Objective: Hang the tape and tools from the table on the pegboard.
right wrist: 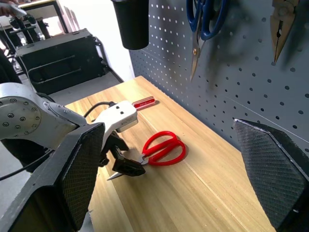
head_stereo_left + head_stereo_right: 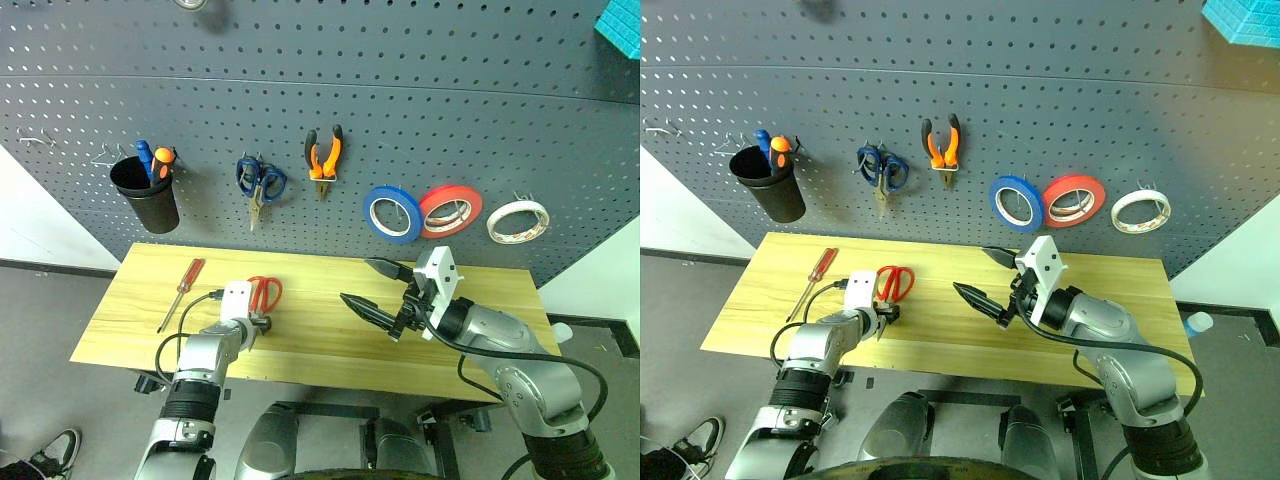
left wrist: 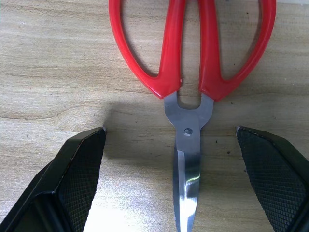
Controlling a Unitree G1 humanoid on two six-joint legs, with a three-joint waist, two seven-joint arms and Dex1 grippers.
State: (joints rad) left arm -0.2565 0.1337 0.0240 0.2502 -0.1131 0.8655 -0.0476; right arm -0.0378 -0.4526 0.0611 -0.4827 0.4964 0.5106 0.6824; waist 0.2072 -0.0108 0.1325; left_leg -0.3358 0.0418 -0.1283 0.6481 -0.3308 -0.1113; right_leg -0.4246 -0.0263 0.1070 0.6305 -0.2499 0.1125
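Hidden: scissors (image 3: 189, 72) blade tips under the left hand (image 2: 257, 322).
Left hand: spread wide, straddling blades, empty.
Right hand (image 2: 384, 289): wide open, empty.

A black cup (image 2: 148, 195) holding blue and orange screwdrivers (image 2: 152, 160) is hung on the wall panel, with blue scissors (image 2: 258, 183) beside it. A blue roll (image 2: 392, 213) and a red roll (image 2: 450, 210) are hung side by side, touching.

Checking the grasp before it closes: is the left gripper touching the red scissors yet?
Apart. The left wrist view shows bare table between each finger and the red scissors.
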